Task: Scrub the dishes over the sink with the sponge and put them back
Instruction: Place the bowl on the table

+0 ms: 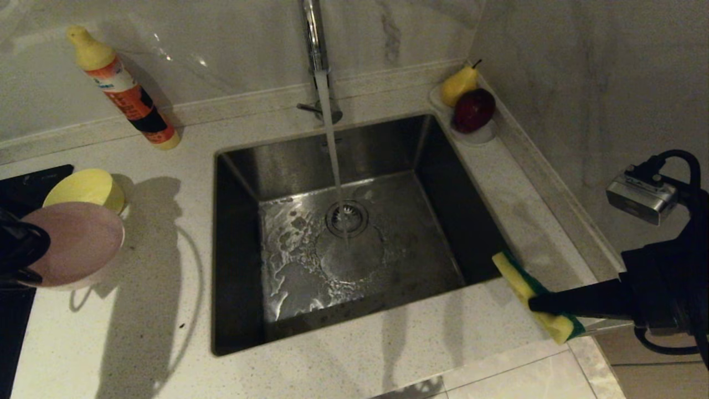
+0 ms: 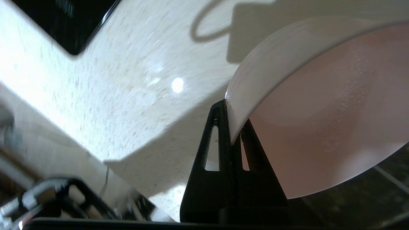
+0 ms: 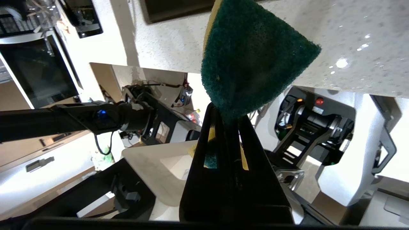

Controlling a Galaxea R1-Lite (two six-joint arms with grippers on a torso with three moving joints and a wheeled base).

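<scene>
My left gripper (image 1: 25,252) at the far left is shut on the rim of the pale pink bowl (image 1: 77,241), held tilted above the counter; its rim sits pinched between the fingers (image 2: 220,127), and the bowl's inside (image 2: 326,121) faces the camera. A yellow bowl (image 1: 86,189) rests on the counter just behind it. My right gripper (image 1: 534,303) is shut on the sponge (image 1: 526,288), yellow foam with a dark green face (image 3: 252,60), hanging beside the sink's near right corner. Water runs from the tap (image 1: 316,39) into the steel sink (image 1: 388,266).
An orange-and-yellow detergent bottle (image 1: 124,91) leans against the back wall at left. A white dish (image 1: 476,136) with a pear and a red apple sits in the back right corner. A black hob (image 1: 22,188) lies at the left edge.
</scene>
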